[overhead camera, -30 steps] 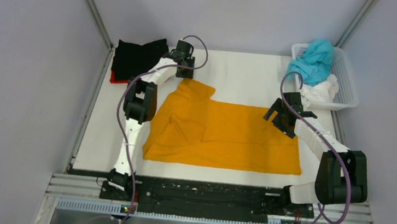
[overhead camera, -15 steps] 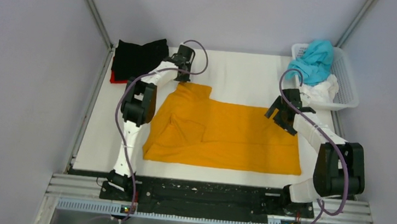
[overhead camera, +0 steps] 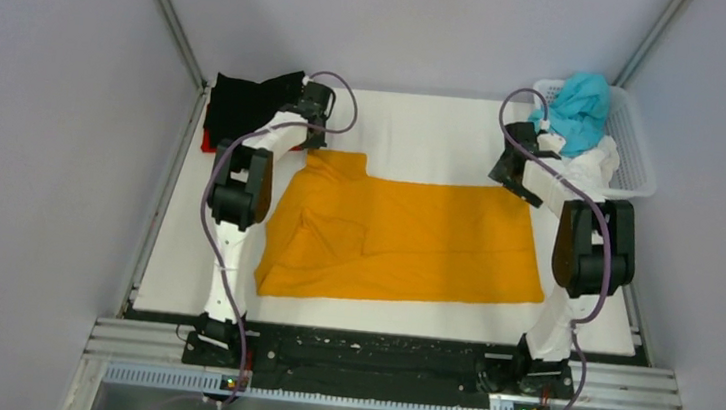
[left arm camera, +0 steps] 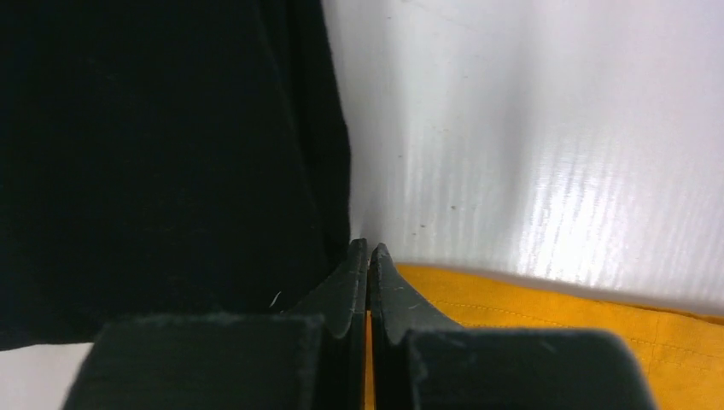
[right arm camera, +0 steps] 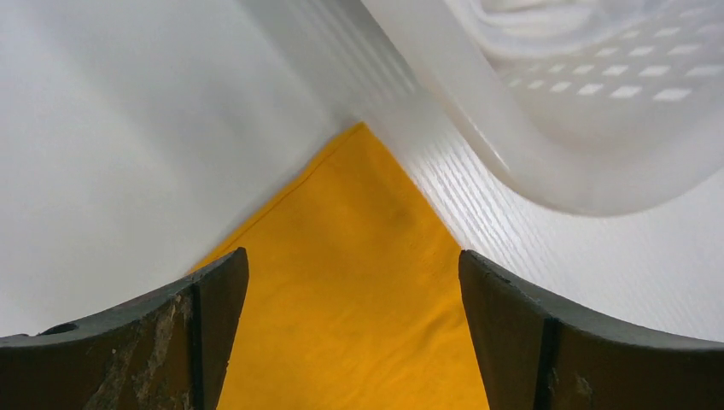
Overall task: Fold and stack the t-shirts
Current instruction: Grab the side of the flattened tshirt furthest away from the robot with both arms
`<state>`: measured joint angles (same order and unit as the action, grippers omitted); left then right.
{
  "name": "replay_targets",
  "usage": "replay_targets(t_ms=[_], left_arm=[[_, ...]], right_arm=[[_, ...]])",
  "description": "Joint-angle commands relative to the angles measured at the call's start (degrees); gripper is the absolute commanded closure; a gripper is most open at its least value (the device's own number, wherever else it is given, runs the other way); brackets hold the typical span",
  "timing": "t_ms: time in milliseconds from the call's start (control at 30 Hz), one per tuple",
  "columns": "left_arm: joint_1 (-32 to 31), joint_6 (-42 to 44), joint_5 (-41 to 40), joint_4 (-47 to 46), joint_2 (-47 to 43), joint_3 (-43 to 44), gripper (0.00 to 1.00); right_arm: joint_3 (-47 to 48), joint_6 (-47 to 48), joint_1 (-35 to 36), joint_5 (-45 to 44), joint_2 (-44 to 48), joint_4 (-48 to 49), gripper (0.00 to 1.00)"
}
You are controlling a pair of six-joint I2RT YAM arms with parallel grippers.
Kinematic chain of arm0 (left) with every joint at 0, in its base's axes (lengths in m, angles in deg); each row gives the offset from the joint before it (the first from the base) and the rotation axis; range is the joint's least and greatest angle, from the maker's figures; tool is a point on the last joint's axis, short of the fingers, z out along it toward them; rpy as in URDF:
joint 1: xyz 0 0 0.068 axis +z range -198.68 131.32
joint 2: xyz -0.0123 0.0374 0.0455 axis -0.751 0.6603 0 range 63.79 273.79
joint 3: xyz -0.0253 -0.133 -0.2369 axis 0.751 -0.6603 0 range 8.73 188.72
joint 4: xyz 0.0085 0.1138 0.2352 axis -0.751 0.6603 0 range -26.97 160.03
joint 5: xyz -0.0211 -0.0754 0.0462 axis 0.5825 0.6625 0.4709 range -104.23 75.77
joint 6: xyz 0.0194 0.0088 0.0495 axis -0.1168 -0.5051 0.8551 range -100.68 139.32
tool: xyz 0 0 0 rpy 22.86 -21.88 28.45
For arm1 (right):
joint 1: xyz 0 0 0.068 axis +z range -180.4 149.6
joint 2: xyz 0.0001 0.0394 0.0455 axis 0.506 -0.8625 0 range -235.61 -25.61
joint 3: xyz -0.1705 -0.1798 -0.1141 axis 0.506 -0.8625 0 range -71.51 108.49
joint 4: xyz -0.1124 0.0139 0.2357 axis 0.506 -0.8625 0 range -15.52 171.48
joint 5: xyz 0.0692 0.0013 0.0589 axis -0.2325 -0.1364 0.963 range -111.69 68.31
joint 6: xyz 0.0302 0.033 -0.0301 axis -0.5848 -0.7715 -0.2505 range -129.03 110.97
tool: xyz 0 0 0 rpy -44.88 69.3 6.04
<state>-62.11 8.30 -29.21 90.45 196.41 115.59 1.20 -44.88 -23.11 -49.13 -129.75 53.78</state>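
Note:
An orange t-shirt [overhead camera: 406, 234] lies spread over the middle of the table, one sleeve folded in on its left. My left gripper [overhead camera: 317, 140] is at its far left corner, beside the folded black t-shirt [overhead camera: 248, 104]. In the left wrist view that gripper [left arm camera: 368, 248] is shut, with orange cloth [left arm camera: 546, 299] pinched between its fingers and the black shirt [left arm camera: 162, 154] to its left. My right gripper [overhead camera: 505, 173] hangs over the far right corner. In the right wrist view it [right arm camera: 352, 256] stands open astride the orange corner [right arm camera: 359, 342].
A red t-shirt's edge [overhead camera: 209, 142] shows under the black one at the far left. The white lattice basket [overhead camera: 636, 141] at the far right holds a teal t-shirt [overhead camera: 574, 110] and a white one [overhead camera: 589, 167]. Its rim [right arm camera: 546, 162] is close to my right gripper.
My left gripper has shut on the orange shirt's far left corner and drawn it left. The right arm swung farther back to the far right corner by the basket.

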Motion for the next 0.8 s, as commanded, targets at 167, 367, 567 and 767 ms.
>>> replay_targets(t_ms=[167,367,567,767], left_arm=[[1.7,1.2,3.9,-3.5,-6.3,-1.3,1.0],[1.7,0.9,9.0,-3.5,-7.6,-1.6,1.0],[1.5,-0.9,13.2,-4.8,-11.8,-3.6,1.0],[1.2,-1.6,14.6,-6.8,-17.0,-8.8,1.0]], right_arm=[[13.3,2.6,-0.6,-5.2,-11.7,-0.7,0.11],[15.2,2.8,-0.6,-6.4,-14.9,-0.9,0.16],[12.0,2.7,-0.5,-6.4,-14.3,-1.0,0.29],[8.4,2.4,-0.6,-6.2,-13.1,0.0,0.35]])
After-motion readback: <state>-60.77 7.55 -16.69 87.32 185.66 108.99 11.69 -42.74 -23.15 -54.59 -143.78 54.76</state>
